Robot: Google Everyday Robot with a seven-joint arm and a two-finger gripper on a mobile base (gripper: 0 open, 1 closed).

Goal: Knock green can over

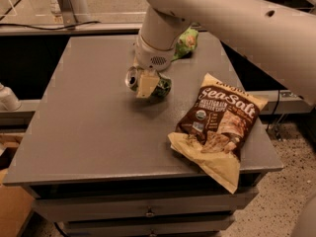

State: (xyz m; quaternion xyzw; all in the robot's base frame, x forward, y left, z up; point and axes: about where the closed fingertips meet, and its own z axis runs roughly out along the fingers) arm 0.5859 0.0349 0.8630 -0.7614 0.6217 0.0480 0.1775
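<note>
The green can is in the middle of the grey table, tipped on its side, its silver top pointing left. My gripper hangs from the white arm and is right at the can, over its upper half and touching it. Part of the can's body is hidden behind the gripper.
A brown and cream Sea Salt chip bag lies at the table's front right, overhanging the edge. A green-and-white snack bag lies at the back, partly behind the arm. A white post stands behind the table at the left.
</note>
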